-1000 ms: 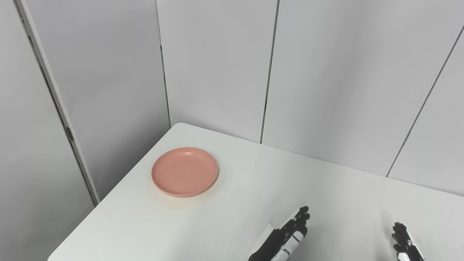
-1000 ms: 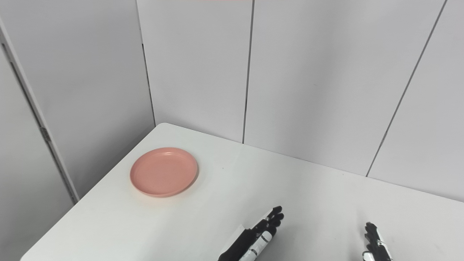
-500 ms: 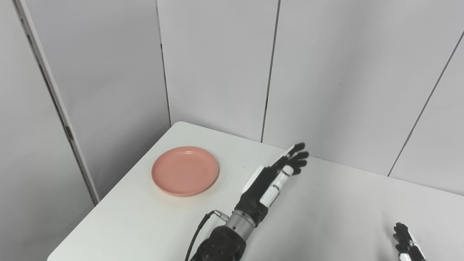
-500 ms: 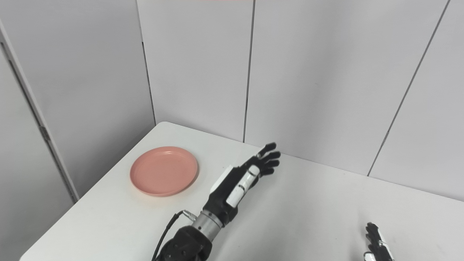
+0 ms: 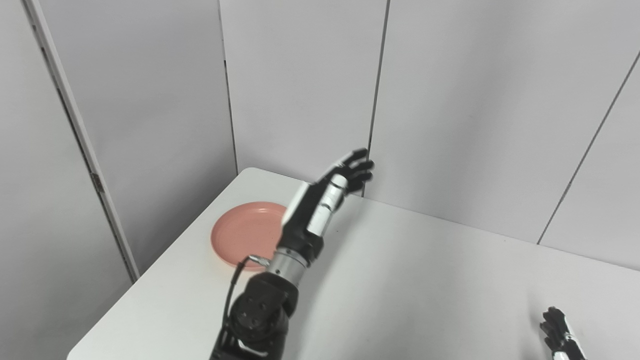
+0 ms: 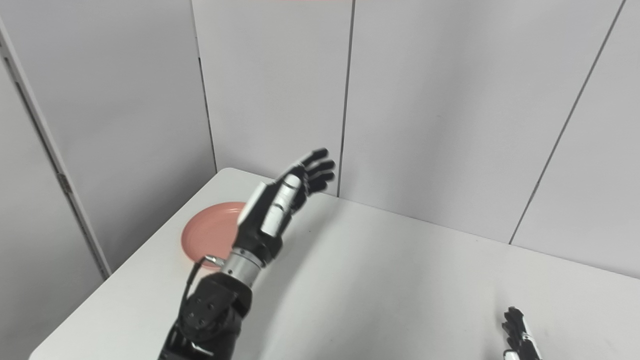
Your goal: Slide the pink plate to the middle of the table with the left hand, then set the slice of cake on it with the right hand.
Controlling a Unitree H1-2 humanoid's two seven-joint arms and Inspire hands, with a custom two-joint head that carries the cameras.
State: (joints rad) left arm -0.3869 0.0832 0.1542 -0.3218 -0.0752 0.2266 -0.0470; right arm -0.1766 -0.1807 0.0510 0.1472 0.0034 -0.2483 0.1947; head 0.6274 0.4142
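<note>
Left hand (image 5: pixel 320 205) just swung up over the round pink plastic plate (image 5: pixel 240 235), fingers (image 5: pixel 357 167) spread, holding nothing; the slide hasn't started yet.

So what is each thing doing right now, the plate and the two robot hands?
pink plate: flat on the table, near its far left corner, nothing on it, partly hidden behind the left arm.
left hand: open, fingers spread, raised above the table beside the plate, not touching it.
right hand: low at the picture's bottom edge, only partly in view, but open.
</note>
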